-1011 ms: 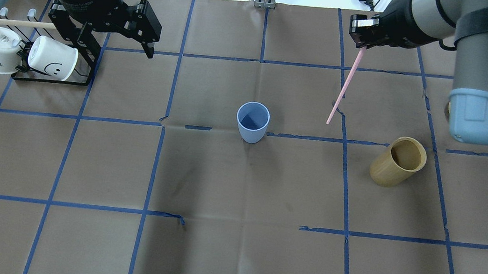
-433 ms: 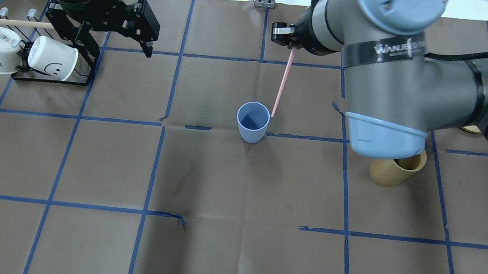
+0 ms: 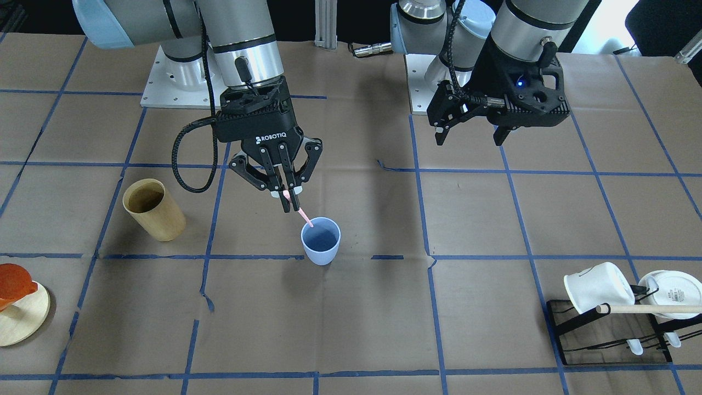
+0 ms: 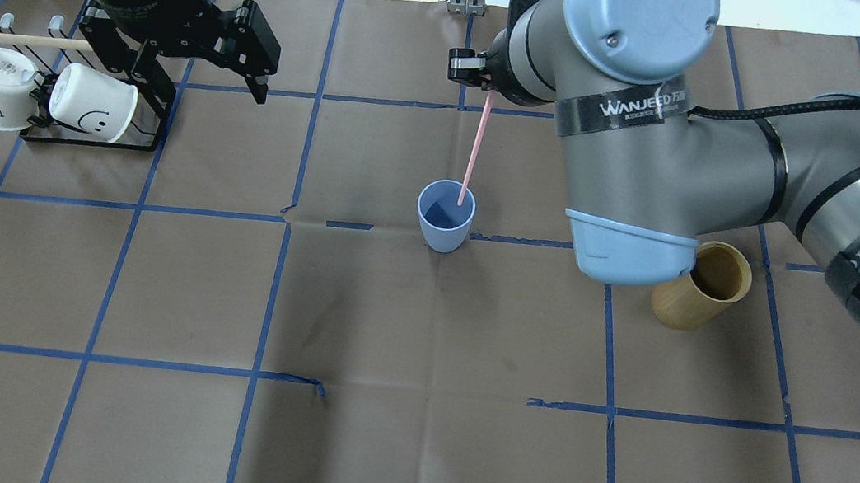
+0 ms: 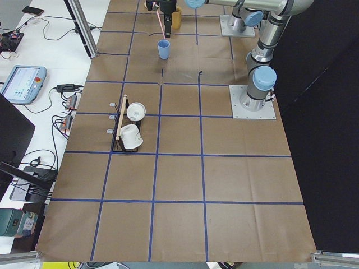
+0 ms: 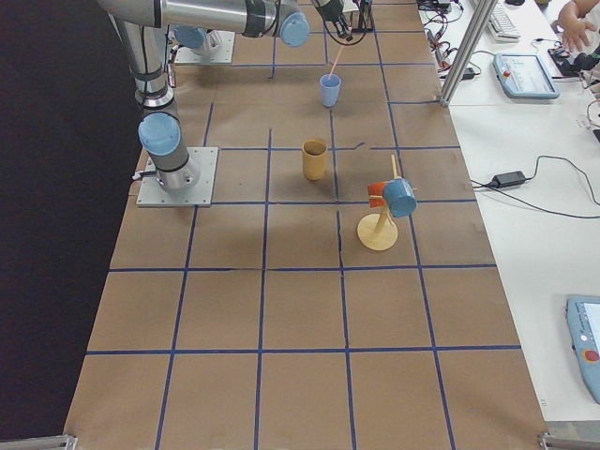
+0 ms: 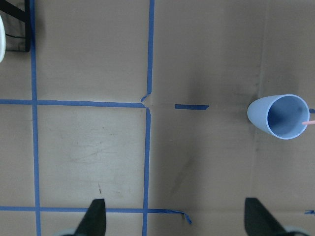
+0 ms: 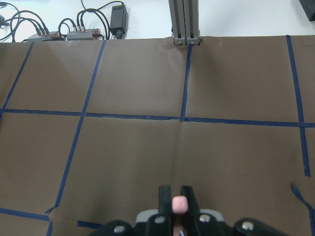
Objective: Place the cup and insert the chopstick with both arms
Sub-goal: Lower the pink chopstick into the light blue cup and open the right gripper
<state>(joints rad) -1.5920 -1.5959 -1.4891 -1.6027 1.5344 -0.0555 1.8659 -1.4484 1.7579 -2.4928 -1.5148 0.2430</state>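
Observation:
The pale blue cup (image 4: 445,214) stands upright at the table's middle; it also shows in the front view (image 3: 321,241) and the left wrist view (image 7: 280,117). My right gripper (image 3: 288,200) is shut on the top of the thin pink chopstick (image 4: 475,148), which hangs tilted. Its lower tip sits at the cup's rim, just inside the mouth. In the right wrist view the fingers (image 8: 165,199) pinch the pink end (image 8: 179,203). My left gripper (image 3: 469,137) is open and empty, raised well to the cup's side (image 7: 177,219).
A tan wooden cup (image 4: 702,286) stands to the right of the blue cup, partly under my right arm. A black rack (image 4: 91,134) holds two white mugs and a wooden dowel at the left. A wooden stand (image 6: 380,234) holds an orange and a blue cup.
My right arm has swung left across the table with the chopstick. The stick's tip went from beside the cup to its mouth. The left arm has barely moved.

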